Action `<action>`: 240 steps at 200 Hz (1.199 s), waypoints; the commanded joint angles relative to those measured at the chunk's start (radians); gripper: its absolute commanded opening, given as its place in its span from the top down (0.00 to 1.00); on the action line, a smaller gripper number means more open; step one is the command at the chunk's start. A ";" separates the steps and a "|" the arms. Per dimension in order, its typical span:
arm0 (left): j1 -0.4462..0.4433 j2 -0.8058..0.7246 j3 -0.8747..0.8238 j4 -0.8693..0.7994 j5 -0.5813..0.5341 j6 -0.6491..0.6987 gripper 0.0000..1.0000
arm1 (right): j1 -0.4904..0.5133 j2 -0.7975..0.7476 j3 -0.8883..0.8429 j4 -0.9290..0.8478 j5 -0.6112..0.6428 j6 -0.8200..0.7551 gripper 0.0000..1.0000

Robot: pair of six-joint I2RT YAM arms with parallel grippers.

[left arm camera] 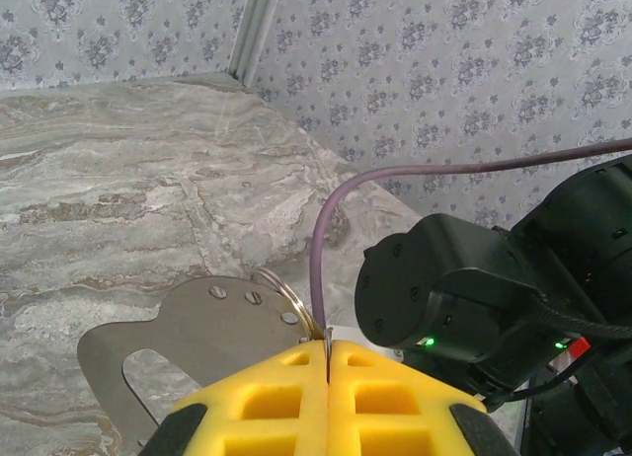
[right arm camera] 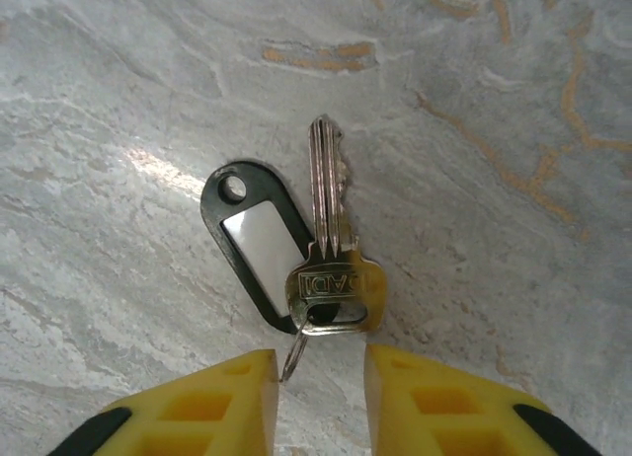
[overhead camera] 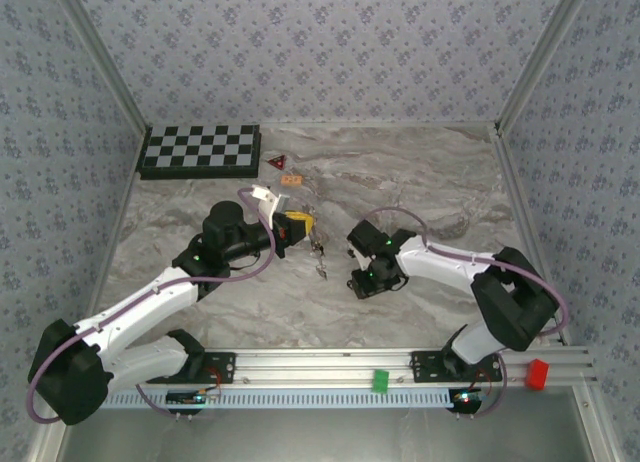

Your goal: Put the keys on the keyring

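Note:
A silvery key (right arm camera: pixel 331 249) lies flat on the marble table with a black oblong tag (right arm camera: pixel 252 244) beside it, both joined by a small ring (right arm camera: pixel 294 355). My right gripper (right arm camera: pixel 321 362) stands open just short of the key's head, and the small ring's end lies between its yellow fingers. In the top view the right gripper (overhead camera: pixel 360 285) points down at the table's middle. My left gripper (left arm camera: pixel 328 345) is shut on the keyring (left arm camera: pixel 286 298), a split ring hanging next to a grey metal plate (left arm camera: pixel 197 328). More small keys (overhead camera: pixel 321 260) hang from the keyring in the left gripper (overhead camera: pixel 300 225).
A checkerboard (overhead camera: pixel 200 150) lies at the back left. Beside it are a small red triangle (overhead camera: pixel 276 162) and an orange piece (overhead camera: pixel 291 181). A green block (overhead camera: pixel 380 380) and a red block (overhead camera: pixel 538 374) sit on the front rail. Patterned walls enclose the table.

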 commanded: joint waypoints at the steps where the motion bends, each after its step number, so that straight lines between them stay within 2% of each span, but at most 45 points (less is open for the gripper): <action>1: -0.007 -0.007 0.009 0.059 0.011 -0.004 1.00 | 0.002 -0.094 0.000 -0.006 0.028 0.000 0.66; 26: -0.007 -0.009 0.008 0.062 0.007 -0.006 1.00 | 0.003 -0.213 -0.083 0.119 0.057 0.045 0.65; 58: -0.008 -0.002 0.001 0.076 -0.006 -0.012 1.00 | 0.027 -0.374 -0.297 0.381 0.110 0.155 0.65; 117: -0.007 -0.006 -0.001 0.078 -0.014 -0.013 1.00 | 0.272 -0.571 -0.632 0.816 0.461 0.208 0.67; 140: -0.008 -0.009 -0.002 0.078 -0.014 -0.015 1.00 | 0.349 -0.571 -0.677 0.876 0.568 0.195 0.67; 165: -0.009 -0.009 -0.003 0.081 -0.012 -0.018 1.00 | 0.384 -0.536 -0.685 0.893 0.628 0.196 0.68; 240: -0.007 -0.010 -0.003 0.078 -0.012 -0.015 1.00 | 0.388 -0.405 -0.707 1.016 0.617 0.204 0.71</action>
